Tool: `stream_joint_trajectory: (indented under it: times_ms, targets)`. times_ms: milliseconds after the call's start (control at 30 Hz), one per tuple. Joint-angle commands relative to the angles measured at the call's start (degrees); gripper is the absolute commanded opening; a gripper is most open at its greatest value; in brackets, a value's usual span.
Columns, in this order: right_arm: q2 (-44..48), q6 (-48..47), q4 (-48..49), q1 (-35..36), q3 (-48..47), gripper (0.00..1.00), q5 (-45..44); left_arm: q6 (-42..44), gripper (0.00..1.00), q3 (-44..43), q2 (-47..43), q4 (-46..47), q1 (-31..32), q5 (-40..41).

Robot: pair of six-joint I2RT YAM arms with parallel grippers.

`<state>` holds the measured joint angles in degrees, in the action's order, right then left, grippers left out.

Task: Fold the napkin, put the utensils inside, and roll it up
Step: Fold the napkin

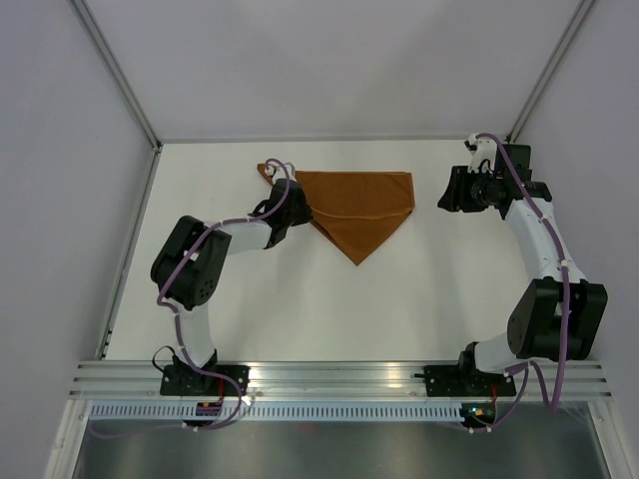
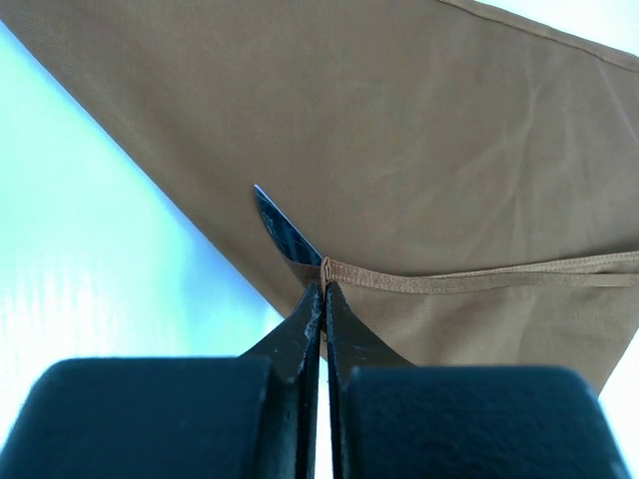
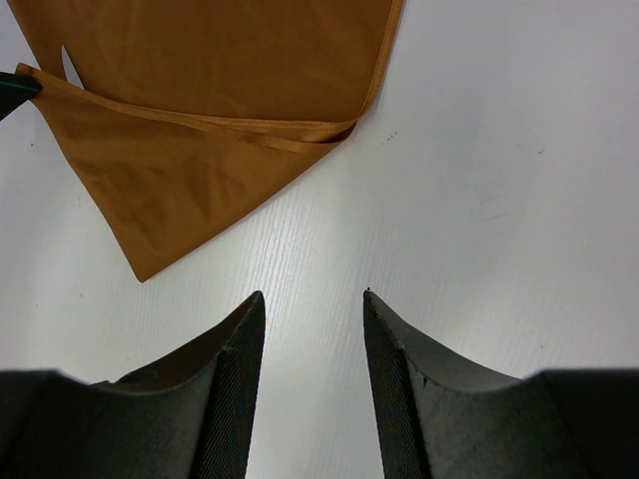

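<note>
Counter white. Frame rails run up the far corners, with grey walls all round.

Left arm lies across the napkin's left end in the top view and hides that corner.

Napkin sits far-centre, folded to a triangle: long edge away from me, point toward the bases. Rust-orange, faint sheen, soft creases.

Left tool is clamped tight on the hem at the napkin's left side.

Right tool stands parted, holding nothing, over bare counter right of the napkin.

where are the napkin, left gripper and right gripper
napkin (image 1: 356,207) top external view, middle of folded triangle
left gripper (image 2: 323,287) left wrist view, tips of shut jaws
right gripper (image 3: 313,295) right wrist view, gap between open jaws
</note>
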<state>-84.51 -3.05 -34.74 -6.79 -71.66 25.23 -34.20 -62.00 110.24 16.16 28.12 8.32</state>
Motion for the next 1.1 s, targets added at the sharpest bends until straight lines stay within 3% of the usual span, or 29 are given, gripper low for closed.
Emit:
stream_joint_trajectory:
  times_ms: [0,133,467,567,600,800,1067]
  targets:
    - [-0.57,-0.03,0.02,-0.24,-0.24,0.5,0.78,-2.19,0.02,-2.51,1.12,0.19,-0.96,-1.37]
    - [-0.57,-0.11,-0.15,-0.24,-0.24,0.5,0.87,-2.19,0.04,-2.86,1.56,-0.08,-1.31,-1.81]
    - [-0.66,-0.2,-0.15,-0.24,-0.15,0.5,0.87,-1.75,0.24,-4.36,2.79,-0.7,-2.1,-2.96]
    - [-0.66,-0.12,-0.15,-0.25,-0.15,0.5,0.87,-1.58,0.33,-4.45,2.09,-0.61,-2.63,-3.04]
    - [-0.66,-0.12,-0.15,-0.24,-0.15,0.5,0.87,-1.4,0.46,-4.36,1.74,-0.52,-2.72,-3.22]
    - [-0.66,-0.29,-0.15,-0.24,-0.15,0.5,0.87,-0.61,0.61,-3.75,-2.56,-0.08,-4.56,-2.7]
    - [-0.57,-0.12,-0.15,-0.24,-0.06,0.5,0.87,-5.18,0.6,-8.31,-2.75,-7.98,-14.74,-0.23]
